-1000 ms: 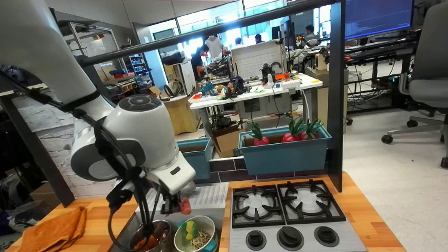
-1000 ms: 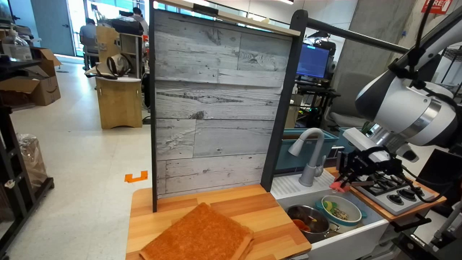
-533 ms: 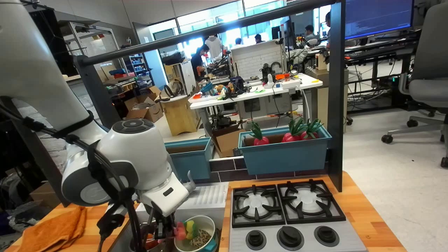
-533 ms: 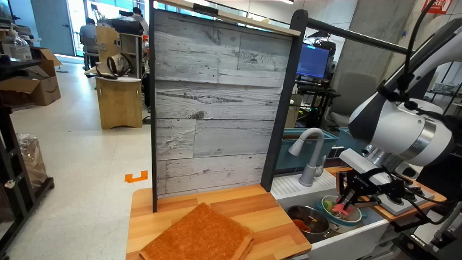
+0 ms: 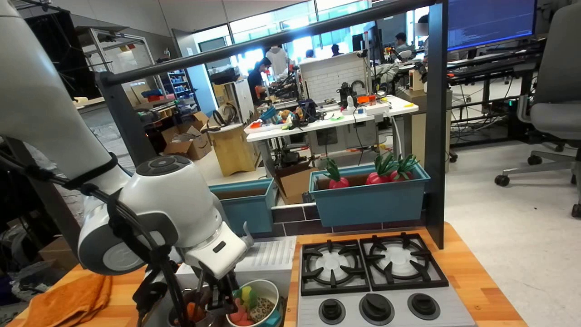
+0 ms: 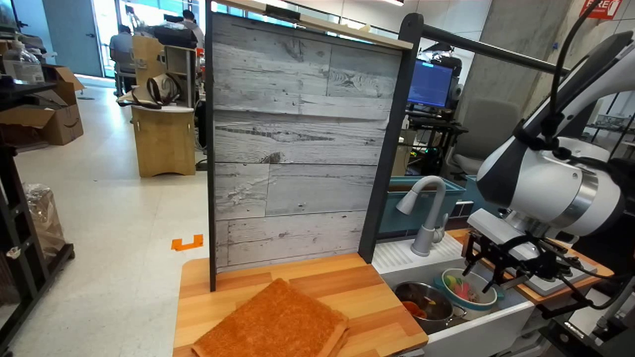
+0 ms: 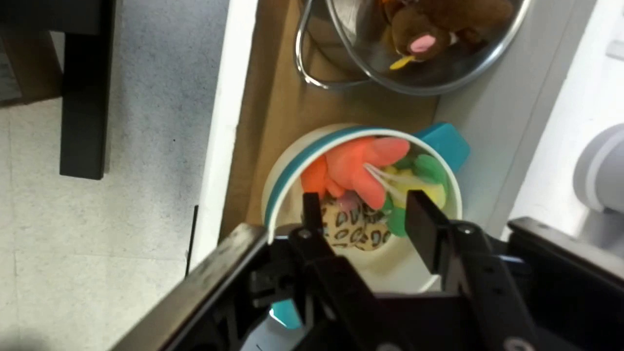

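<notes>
Half a second ago the gripper (image 7: 365,214) had the pink toy (image 7: 353,165) pinched over the white and teal pot (image 7: 385,268). Now its fingers (image 7: 425,224) are spread well apart and hold nothing, and the pink toy lies inside that pot; the gripper itself has shifted only a little. The toy is below the gripper and, in the wrist view, mostly just past the ends of the fingers. A spotted toy (image 7: 358,226) shows in the gap between them, and a green and yellow toy (image 7: 429,190) lies right next to the pink one. Farther out from the fingers, a metal pot (image 7: 419,90) with a brown stuffed toy (image 7: 458,14) inside stands beside the first pot, both in the sink (image 6: 476,329) below the gripper. The faucet (image 6: 425,243) rises at the sink's back edge, near the gripper. The stove (image 5: 400,299) lies to one side of the gripper and the orange cloth (image 6: 278,322) well apart on the opposite side. Beyond the stove, a teal planter (image 5: 372,206) holds red vegetables (image 5: 338,183).
</notes>
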